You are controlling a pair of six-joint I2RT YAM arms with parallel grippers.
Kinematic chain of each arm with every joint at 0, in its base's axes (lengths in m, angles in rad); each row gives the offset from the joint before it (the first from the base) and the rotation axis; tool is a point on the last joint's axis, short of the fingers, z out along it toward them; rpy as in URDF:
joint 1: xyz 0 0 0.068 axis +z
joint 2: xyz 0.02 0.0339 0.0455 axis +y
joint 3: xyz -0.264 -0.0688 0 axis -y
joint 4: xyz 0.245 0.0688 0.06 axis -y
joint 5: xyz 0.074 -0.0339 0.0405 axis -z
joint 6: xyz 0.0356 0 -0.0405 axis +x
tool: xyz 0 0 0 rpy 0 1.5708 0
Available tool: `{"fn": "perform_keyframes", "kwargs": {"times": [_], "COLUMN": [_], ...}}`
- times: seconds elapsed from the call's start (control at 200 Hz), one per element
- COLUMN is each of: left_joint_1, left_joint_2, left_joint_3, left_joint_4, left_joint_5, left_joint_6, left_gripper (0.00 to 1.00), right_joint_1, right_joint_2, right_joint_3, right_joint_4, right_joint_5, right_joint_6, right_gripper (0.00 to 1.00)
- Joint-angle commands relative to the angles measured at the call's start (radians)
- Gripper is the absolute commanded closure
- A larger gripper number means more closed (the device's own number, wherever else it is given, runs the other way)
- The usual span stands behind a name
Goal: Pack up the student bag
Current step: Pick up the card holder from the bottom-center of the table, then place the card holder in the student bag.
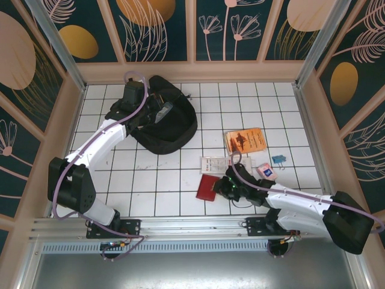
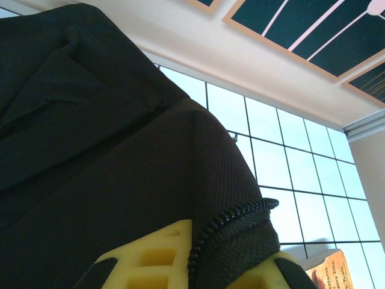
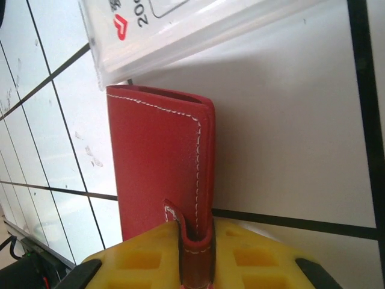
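Pinches zipper rim of bag point(image 1: 174, 129) in left gripper point(image 2: 231, 265); clamps red wallet point(image 3: 159, 162) by its tab in right gripper point(image 3: 195, 253). Risks, probably: wallet slipping from narrow grip, rim sagging shut.

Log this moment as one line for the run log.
left gripper: shut on student bag zipper edge | right gripper: shut on red wallet | orange book: outside bag
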Motion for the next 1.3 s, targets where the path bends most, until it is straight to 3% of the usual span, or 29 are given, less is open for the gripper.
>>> {"fn": "perform_keyframes", "kwargs": {"times": [0.0, 0.275, 0.57, 0.781, 0.886, 1.156, 1.246, 1.296], "left_joint_1": [0.002, 0.003, 0.003, 0.004, 0.002, 0.003, 0.003, 0.003], "left_joint_2": [0.001, -0.006, -0.010, -0.026, -0.030, -0.040, -0.035, -0.031], "left_joint_3": [0.005, 0.005, 0.010, 0.005, 0.005, 0.003, -0.003, 0.001], "left_joint_4": [0.047, 0.046, 0.044, 0.053, 0.055, 0.062, 0.073, 0.073], "left_joint_5": [0.016, 0.014, 0.026, 0.038, 0.044, 0.058, 0.078, 0.081], "left_joint_6": [-0.009, -0.007, -0.002, -0.004, -0.004, -0.011, -0.021, -0.021], "left_gripper": [1.00, 1.00, 1.00, 1.00, 1.00, 1.00, 1.00, 1.00], "right_joint_1": [-0.020, -0.120, -0.206, -0.232, -0.243, -0.257, -0.249, -0.245], "right_joint_2": [-0.040, -0.009, 0.298, 0.599, 0.760, 1.138, 1.227, 1.263], "right_joint_3": [0.071, 0.309, 0.740, 1.005, 1.142, 1.428, 1.532, 1.567], "right_joint_4": [-0.106, -0.195, -0.205, -0.104, -0.068, 0.108, 0.129, 0.152], "right_joint_5": [0.035, 0.005, -0.082, -0.160, -0.142, -0.135, -0.094, -0.078], "right_joint_6": [-0.044, -0.168, -0.318, -0.283, -0.247, -0.022, 0.009, 0.026], "right_gripper": [0.82, 0.88, 0.89, 0.93, 0.95, 0.94, 0.91, 0.81]}}
